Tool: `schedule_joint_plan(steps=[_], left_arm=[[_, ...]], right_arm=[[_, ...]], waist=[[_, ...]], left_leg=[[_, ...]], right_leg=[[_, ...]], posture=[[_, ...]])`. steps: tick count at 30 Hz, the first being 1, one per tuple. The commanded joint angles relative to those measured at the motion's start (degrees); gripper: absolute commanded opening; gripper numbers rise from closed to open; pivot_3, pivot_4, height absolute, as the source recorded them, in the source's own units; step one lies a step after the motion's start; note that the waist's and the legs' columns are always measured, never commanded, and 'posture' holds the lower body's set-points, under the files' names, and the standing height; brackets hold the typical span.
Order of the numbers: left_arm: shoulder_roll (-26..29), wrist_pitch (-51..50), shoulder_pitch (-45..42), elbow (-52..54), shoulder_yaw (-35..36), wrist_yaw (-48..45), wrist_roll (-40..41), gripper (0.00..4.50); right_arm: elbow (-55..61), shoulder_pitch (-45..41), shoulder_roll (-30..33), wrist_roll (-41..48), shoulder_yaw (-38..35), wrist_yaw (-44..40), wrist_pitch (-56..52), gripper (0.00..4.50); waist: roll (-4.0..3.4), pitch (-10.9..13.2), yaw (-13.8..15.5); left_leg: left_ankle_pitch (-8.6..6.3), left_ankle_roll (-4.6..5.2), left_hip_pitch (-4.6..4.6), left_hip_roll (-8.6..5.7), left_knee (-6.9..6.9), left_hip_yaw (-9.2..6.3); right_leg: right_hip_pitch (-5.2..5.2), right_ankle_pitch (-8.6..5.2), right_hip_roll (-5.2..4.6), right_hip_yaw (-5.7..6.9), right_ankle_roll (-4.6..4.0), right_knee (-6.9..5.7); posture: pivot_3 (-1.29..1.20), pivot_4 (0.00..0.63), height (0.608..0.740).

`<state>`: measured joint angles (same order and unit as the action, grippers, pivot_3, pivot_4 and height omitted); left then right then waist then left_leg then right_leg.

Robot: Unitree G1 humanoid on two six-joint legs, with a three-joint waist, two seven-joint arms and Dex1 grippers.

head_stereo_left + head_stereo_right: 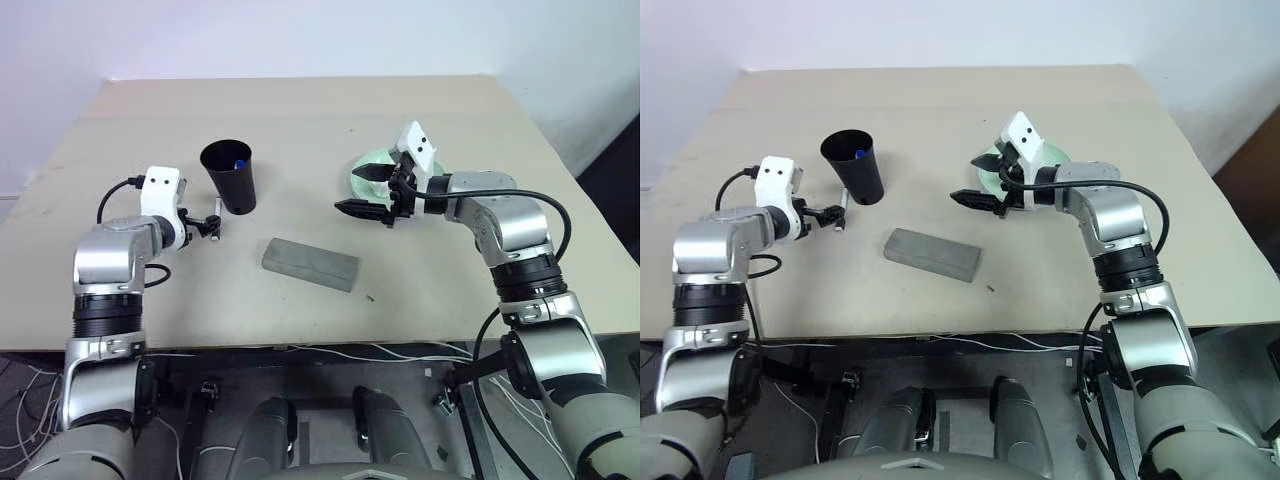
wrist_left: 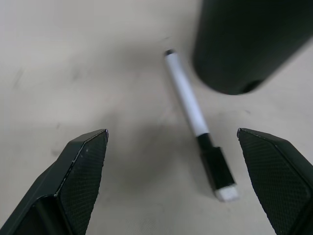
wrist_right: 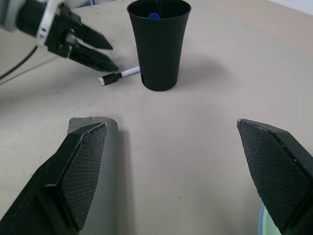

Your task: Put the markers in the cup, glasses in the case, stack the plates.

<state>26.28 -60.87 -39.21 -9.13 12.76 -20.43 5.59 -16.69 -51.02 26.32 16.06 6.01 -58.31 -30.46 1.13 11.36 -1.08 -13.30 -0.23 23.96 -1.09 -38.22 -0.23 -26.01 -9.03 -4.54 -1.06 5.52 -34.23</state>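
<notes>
Beige table [image 1: 450, 270] against white wall; both claws, left [image 2: 176, 161] and right [image 3: 171, 161], gape released.

Even bright overhead light, soft faint shadows; left wrist view blurred, cup [image 2: 249, 44] out of focus.

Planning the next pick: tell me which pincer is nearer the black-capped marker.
Left. The left pincer hangs open just above the black-capped marker beside the cup; the right pincer hovers open farther off, by the plates.
</notes>
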Motion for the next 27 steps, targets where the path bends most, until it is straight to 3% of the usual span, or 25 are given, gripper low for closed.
schedule_joint_plan(steps=[1, 11, 26, 27], left_arm=[[-2.4, 0.3, -2.5, 1.4, 3.4, 4.6, 1.2, 4.43], [-3.8, 0.8, -3.3, -3.2, 0.6, 10.3, -0.1, 4.43], [-5.8, 0.0, -3.1, -2.8, -0.5, 10.3, 3.0, 4.43], [-5.8, -0.2, -3.1, -2.9, -0.4, 10.8, 2.8, 4.26]], right_arm=[[0.8, -1.0, -0.2, -0.2, -0.2, 0.2, 1.3, 4.50], [1.2, -0.7, -0.1, -0.7, -0.2, 0.3, 1.6, 4.50], [0.7, -0.7, -0.2, -1.1, -0.3, 0.4, 1.8, 4.50], [0.7, -0.7, -0.1, -1.1, -0.3, 0.4, 1.8, 4.50]], waist=[[0.00, 0.0, 0.0], [0.00, 0.0, 0.0], [0.00, 0.0, 0.0], [0.01, 0.0, 0.0]], left_leg=[[0.00, 0.00, -0.02, -0.01, 0.00, 0.00], [-0.01, -0.01, -0.29, -0.02, 0.05, 0.00], [-0.01, -0.02, -0.52, -0.01, 0.08, -0.01], [-0.01, -0.02, -0.52, -0.01, 0.08, -0.01]], right_leg=[[0.02, 0.00, -0.02, 0.00, 0.00, 0.01], [0.30, 0.00, -0.02, 0.00, 0.00, 0.10], [0.55, -0.02, -0.04, 0.01, -0.02, 0.19], [0.55, -0.02, -0.04, 0.01, -0.02, 0.20]], posture=[[0.00, 0.150, 0.733], [0.00, 0.150, 0.733], [0.00, 0.150, 0.733], [0.00, 0.150, 0.733]])
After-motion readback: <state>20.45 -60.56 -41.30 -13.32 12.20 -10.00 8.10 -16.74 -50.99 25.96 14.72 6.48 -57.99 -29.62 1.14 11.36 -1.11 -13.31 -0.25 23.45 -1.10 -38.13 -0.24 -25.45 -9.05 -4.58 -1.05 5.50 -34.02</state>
